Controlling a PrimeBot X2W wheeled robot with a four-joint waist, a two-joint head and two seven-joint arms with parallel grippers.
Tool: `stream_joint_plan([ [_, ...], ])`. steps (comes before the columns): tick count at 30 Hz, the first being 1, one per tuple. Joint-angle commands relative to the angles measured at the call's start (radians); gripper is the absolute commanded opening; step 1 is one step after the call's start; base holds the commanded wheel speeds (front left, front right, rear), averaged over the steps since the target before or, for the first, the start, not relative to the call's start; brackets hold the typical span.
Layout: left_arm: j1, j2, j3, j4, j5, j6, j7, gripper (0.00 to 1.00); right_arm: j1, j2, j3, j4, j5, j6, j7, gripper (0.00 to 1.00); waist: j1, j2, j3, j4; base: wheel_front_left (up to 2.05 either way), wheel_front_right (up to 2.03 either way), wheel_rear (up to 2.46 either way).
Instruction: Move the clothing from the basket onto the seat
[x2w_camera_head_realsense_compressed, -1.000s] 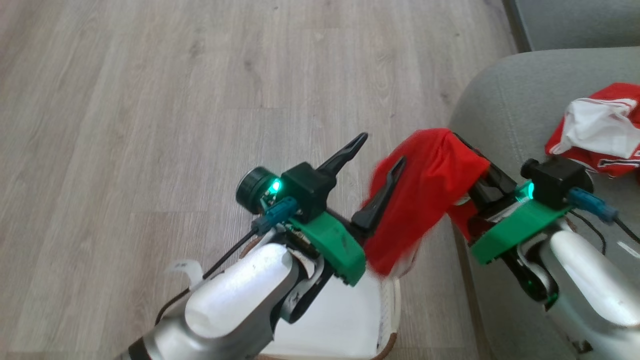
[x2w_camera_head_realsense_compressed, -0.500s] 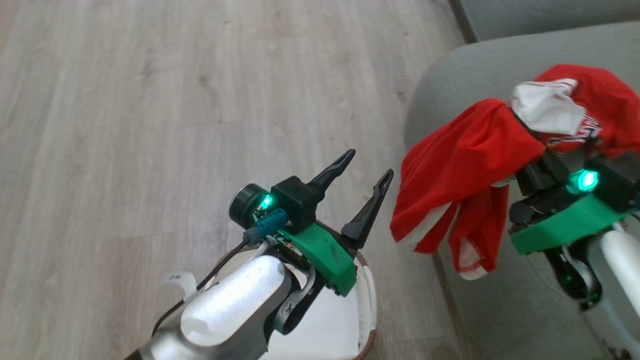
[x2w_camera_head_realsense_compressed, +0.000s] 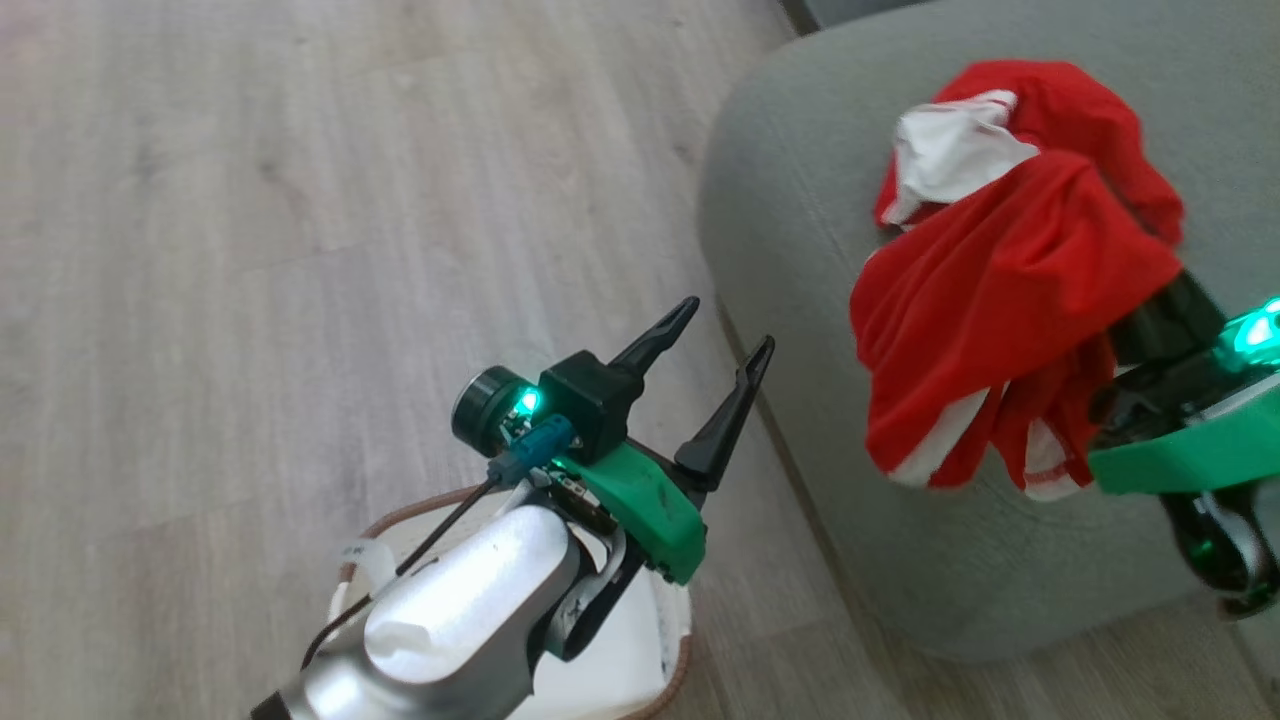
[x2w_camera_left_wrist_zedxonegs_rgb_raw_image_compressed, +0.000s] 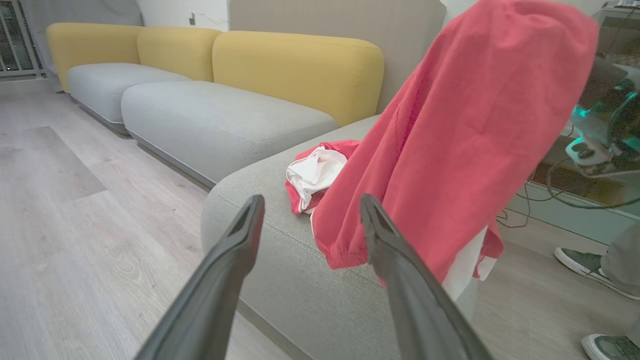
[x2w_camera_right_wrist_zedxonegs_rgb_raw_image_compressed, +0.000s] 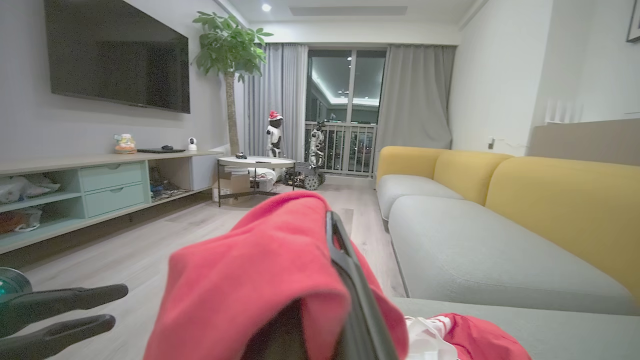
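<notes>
Right gripper (x2w_camera_right_wrist_zedxonegs_rgb_raw_image_compressed: 334, 240): was closed on red garment (x2w_camera_head_realsense_compressed: 1000, 290), the cloth draped over its fingers and hung above near edge of seat (x2w_camera_head_realsense_compressed: 800, 250). Second garment (x2w_camera_head_realsense_compressed: 955, 150), red and white: lay crumpled on seat just behind. Left gripper (x2w_camera_head_realsense_compressed: 729, 322): was spread wide, empty, above basket (x2w_camera_head_realsense_compressed: 672, 625).

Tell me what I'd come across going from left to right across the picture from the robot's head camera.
basket at the lower left → left gripper, its two dark fingers spread apart → red garment, hanging above the grey-green seat
</notes>
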Motion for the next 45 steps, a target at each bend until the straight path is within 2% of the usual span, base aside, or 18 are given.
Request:
stream_joint_plan([
  [1, -0.067, 0.002, 0.036, -0.021, 0.01, -0.003, -0.011, 1.0, 0.001, -0.025, -0.015, -0.042, 0.01, 0.0, -0.006, 0.0, 0.0, 0.0, 0.02, -0.041, 0.0, 0.0, 0.0],
  [12, -0.085, -0.009, 0.034, 0.027, 0.013, -0.016, -0.028, 1.0, 0.029, -0.007, -0.071, -0.067, 0.018, 0.0, -0.006, 0.0, 0.0, 0.0, 0.035, -0.176, 0.0, 0.0, 0.0],
  [22, -0.081, -0.03, 0.038, 0.081, -0.001, -0.021, -0.038, 1.0, 0.03, -0.006, -0.088, -0.083, 0.019, 0.0, -0.006, 0.0, 0.0, 0.0, 0.04, -0.257, 0.0, 0.0, 0.0],
  [33, -0.098, -0.052, 0.043, 0.114, 0.003, -0.028, -0.052, 1.0, -0.016, -0.019, -0.082, -0.072, 0.049, 0.0, -0.006, 0.0, 0.0, 0.0, 0.066, -0.273, 0.0, 0.0, 0.0],
  [39, -0.109, -0.058, 0.047, 0.116, 0.024, -0.029, -0.059, 1.0, -0.151, -0.063, -0.03, 0.004, 0.102, 0.0, -0.006, 0.0, 0.0, 0.0, 0.099, -0.264, 0.0, 0.0, 0.0],
  [45, -0.142, -0.066, 0.032, 0.136, 0.041, -0.024, -0.045, 1.0, -0.361, -0.128, -0.007, 0.123, 0.171, 0.0, -0.006, 0.0, 0.0, 0.0, 0.169, -0.234, 0.0, 0.0, 0.0],
])
